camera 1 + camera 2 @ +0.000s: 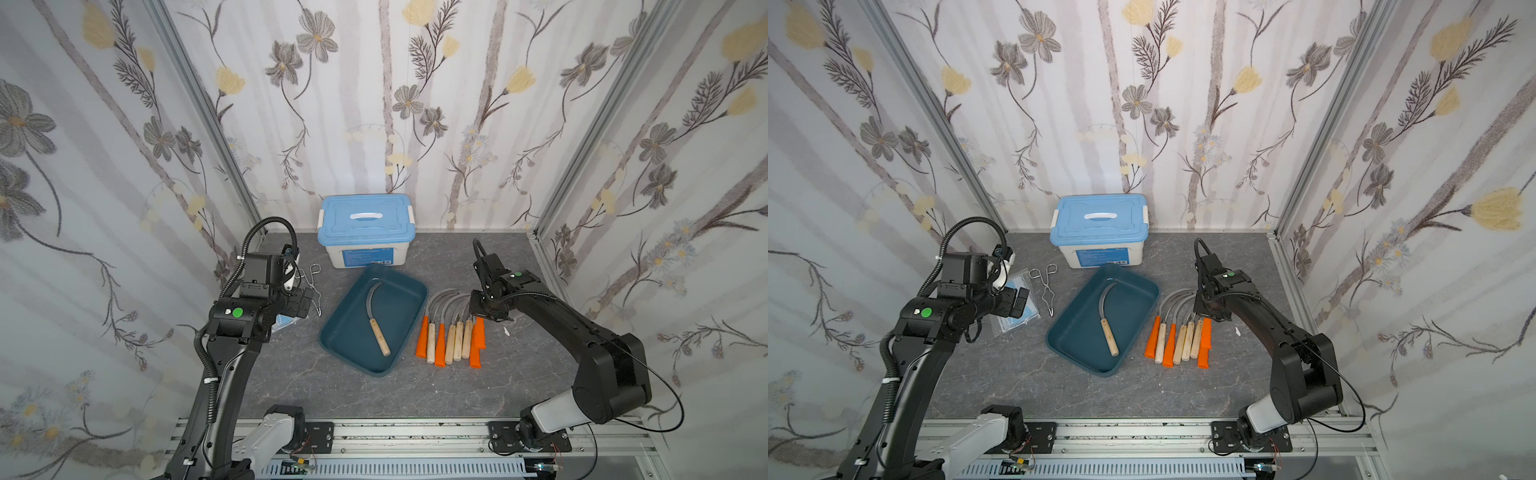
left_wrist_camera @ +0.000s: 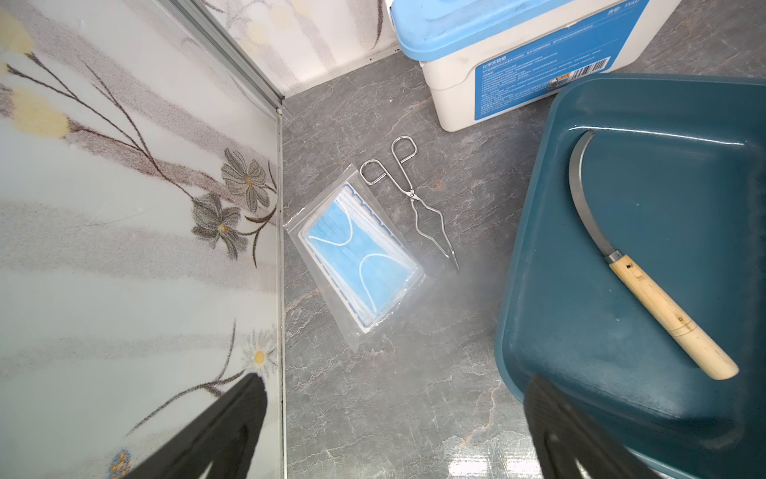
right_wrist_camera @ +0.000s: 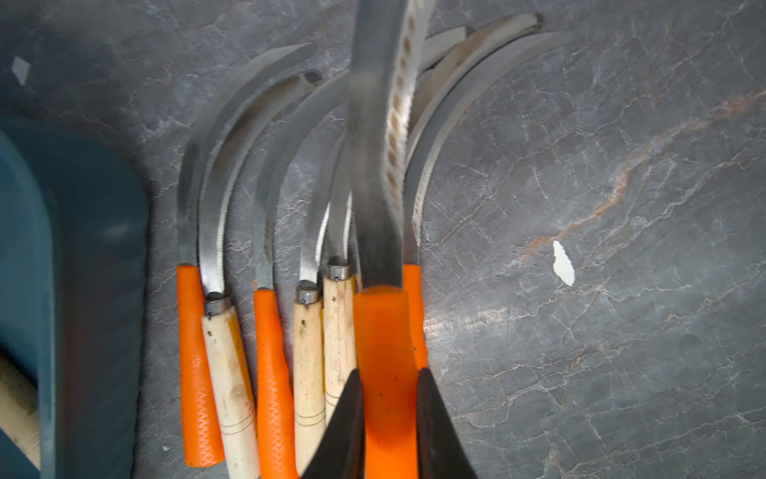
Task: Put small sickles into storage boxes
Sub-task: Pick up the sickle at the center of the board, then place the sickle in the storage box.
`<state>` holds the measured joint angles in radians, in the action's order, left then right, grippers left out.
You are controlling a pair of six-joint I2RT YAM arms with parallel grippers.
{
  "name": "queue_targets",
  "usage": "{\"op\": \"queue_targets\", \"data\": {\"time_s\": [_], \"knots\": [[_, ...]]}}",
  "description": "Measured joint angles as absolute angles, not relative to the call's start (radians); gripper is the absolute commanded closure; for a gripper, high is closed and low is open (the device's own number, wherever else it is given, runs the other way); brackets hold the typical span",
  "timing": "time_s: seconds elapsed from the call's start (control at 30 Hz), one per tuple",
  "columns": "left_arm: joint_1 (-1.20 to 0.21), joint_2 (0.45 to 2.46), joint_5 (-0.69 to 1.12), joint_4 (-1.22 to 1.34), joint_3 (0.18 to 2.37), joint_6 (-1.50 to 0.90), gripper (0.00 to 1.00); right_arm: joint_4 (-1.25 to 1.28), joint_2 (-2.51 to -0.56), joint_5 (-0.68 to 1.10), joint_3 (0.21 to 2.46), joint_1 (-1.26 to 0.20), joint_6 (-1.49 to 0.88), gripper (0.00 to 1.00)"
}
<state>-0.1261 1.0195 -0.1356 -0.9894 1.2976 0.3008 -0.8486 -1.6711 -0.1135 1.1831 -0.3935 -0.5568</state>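
In both top views the teal storage box (image 1: 353, 332) (image 1: 1084, 332) lies open at mid-table, holding one wooden-handled small sickle (image 1: 376, 320) (image 2: 663, 298). To its right is a row of several small sickles (image 1: 446, 340) (image 3: 265, 352) with orange and wooden handles. My right gripper (image 3: 389, 373) (image 1: 484, 318) is shut on the orange handle of the sickle (image 3: 387, 331) near the row's right end; it looks raised above its neighbours. My left gripper (image 2: 396, 379) (image 1: 305, 305) hangs open and empty over the table, left of the storage box (image 2: 539, 290).
A white box with a light-blue lid (image 1: 365, 232) stands behind the teal box. Wire tongs (image 2: 414, 199) and a bagged face mask (image 2: 356, 253) lie by the left wall. A small white scrap (image 3: 563, 263) lies right of the sickles.
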Motion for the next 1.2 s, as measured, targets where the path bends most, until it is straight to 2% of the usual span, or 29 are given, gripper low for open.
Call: {"op": "queue_targets", "data": {"time_s": [0.53, 0.87, 1.2], "knots": [[-0.105, 1.016, -0.154, -0.968, 1.256, 0.22, 0.0, -0.91, -1.812, -0.073, 1.549, -0.663, -0.602, 0.91], [-0.097, 1.018, -0.167, -0.954, 1.256, 0.213, 0.0, -0.932, -1.983, -0.026, 1.813, -0.822, -0.594, 0.91], [-0.078, 1.011, -0.189, -0.946, 1.259, 0.213, 0.0, -0.97, -2.199, 0.036, 2.043, -0.907, -0.545, 0.91]]}}
